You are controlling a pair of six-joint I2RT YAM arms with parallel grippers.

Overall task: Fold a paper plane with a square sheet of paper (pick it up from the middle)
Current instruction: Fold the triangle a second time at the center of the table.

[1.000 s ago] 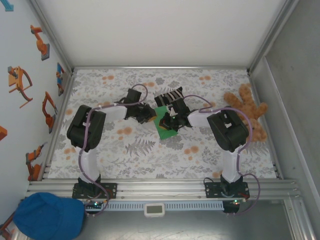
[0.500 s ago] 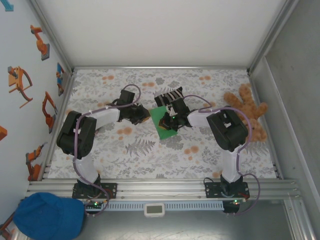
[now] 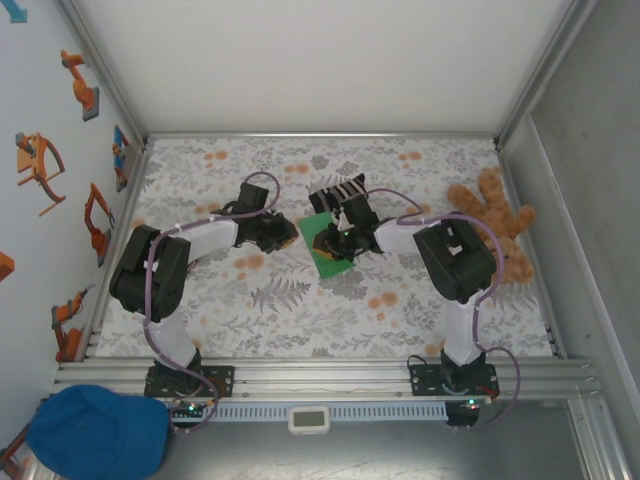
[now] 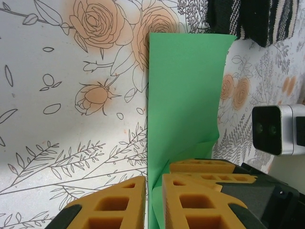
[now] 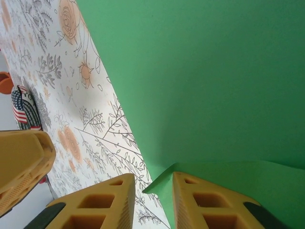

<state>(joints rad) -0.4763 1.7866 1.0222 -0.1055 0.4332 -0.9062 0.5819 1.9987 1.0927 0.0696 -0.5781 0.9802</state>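
Change: right pincer [image 5: 153, 183] jaws just parted off square sheet of paper [image 4: 186, 95].
Hold: none, left pincer [image 4: 153, 186] is clear of its edge.
Meaning: crease likely set.

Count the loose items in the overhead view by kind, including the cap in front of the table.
green paper sheet: 1
striped sock: 1
brown teddy bear: 1
blue cap: 1
Total: 4
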